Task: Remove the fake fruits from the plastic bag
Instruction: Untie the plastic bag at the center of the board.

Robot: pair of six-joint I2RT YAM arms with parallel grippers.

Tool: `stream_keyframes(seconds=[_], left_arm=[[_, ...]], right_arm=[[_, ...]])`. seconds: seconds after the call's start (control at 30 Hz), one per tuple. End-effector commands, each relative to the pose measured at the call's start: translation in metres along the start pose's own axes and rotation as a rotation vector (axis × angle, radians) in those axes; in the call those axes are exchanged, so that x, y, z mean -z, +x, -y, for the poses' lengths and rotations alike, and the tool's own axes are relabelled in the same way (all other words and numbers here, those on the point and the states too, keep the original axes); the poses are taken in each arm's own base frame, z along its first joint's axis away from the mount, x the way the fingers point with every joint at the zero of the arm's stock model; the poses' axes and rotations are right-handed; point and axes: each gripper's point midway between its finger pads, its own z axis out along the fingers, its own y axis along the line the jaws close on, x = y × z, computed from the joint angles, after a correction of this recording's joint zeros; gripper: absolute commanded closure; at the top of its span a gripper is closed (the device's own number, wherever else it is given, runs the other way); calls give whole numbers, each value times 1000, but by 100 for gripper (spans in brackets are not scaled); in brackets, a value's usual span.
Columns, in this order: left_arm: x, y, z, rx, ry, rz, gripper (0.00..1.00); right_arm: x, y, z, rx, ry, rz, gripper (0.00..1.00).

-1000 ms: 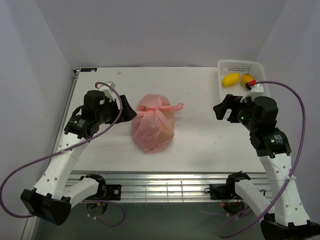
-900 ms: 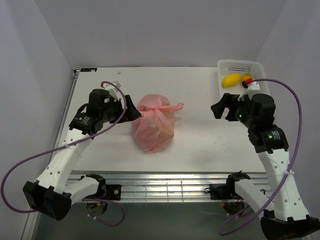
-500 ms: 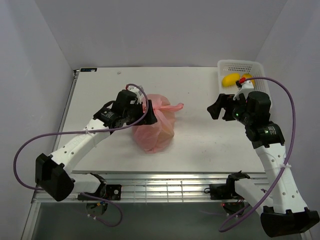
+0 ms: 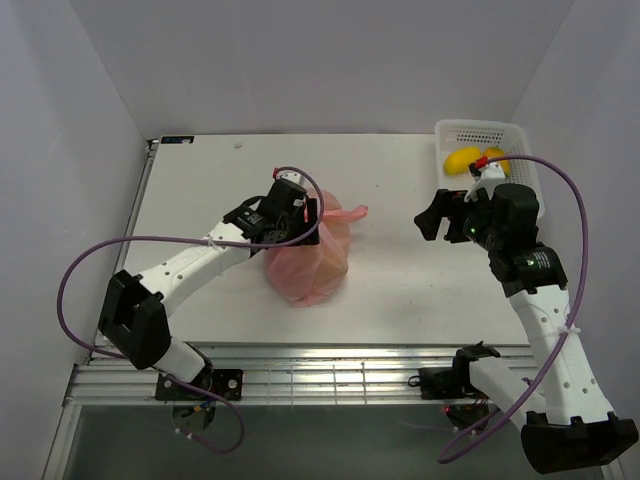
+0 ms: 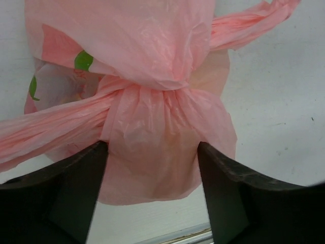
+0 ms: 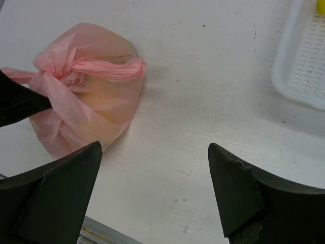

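The pink plastic bag (image 4: 310, 262) lies knotted shut in the middle of the table, its handles tied at the top (image 5: 152, 89). The fake fruits inside show only as faint orange and pale shapes through the plastic (image 6: 96, 96). My left gripper (image 4: 312, 222) is open over the bag's knot, its fingers (image 5: 76, 183) on either side of a fold of the bag (image 5: 152, 147). My right gripper (image 4: 432, 218) is open and empty, above the table to the right of the bag, which shows at the left of its wrist view (image 6: 86, 112).
A white perforated basket (image 4: 525, 140) stands at the back right corner and holds a yellow mango (image 4: 460, 160) and another yellow fruit (image 4: 497, 158). The basket's edge shows in the right wrist view (image 6: 299, 66). The table's front edge (image 4: 340, 345) runs below the bag.
My left arm has swung right from the table's left side and reached over the bag's knot, gripper open. My right gripper has edged slightly left toward the bag.
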Motion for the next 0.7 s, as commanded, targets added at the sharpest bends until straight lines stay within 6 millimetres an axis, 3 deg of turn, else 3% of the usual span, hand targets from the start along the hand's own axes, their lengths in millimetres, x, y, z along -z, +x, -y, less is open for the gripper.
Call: stream_keyframes(seconds=[0.0, 0.17, 0.27, 0.3, 0.43, 0.57, 0.67], left_arm=[[0, -15, -2, -15, -58, 50, 23], [-12, -16, -4, -53, -118, 46, 60], [-11, -20, -4, -72, -122, 57, 94], [-10, -22, -5, -81, -122, 63, 100], [-5, -24, 2, -169, -56, 79, 100], [12, -18, 17, -274, 103, 103, 100], [33, -16, 31, -327, 237, 159, 100]], right_arm=[[-2, -5, -7, 77, -57, 22, 10], [-7, 5, -17, 118, -143, -10, 10], [-9, 9, -22, 154, -191, -22, 10], [-9, 10, -28, 170, -234, -26, 10], [-12, 7, -53, 343, -408, 14, 10], [-22, -13, -83, 560, -562, 109, 10], [-41, -4, -108, 646, -681, 58, 10]])
